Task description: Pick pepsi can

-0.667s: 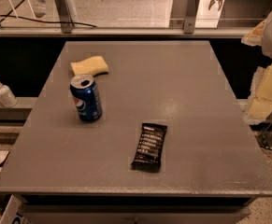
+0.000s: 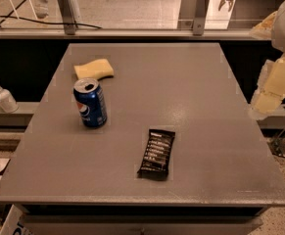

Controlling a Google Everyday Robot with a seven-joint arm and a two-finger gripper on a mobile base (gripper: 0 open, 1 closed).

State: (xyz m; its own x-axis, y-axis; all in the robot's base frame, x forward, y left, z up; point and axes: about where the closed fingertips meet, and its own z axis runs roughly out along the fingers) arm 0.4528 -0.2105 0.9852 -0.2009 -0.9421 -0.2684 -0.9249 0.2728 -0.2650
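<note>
The pepsi can (image 2: 89, 103) is blue with a silver opened top and a round red-white-blue logo. It stands upright on the left part of the grey table (image 2: 191, 82). My gripper (image 2: 258, 110) hangs at the end of the cream-coloured arm (image 2: 279, 80), past the table's right edge. It is far to the right of the can, holds nothing and touches nothing.
A yellow sponge (image 2: 94, 68) lies just behind the can. A flat black snack bar wrapper (image 2: 156, 153) lies at front centre. A white pump bottle (image 2: 4, 97) stands on a ledge left of the table. A railing with posts runs behind it.
The arm at the right edge has shifted slightly to the left. The can, sponge and wrapper have not moved.
</note>
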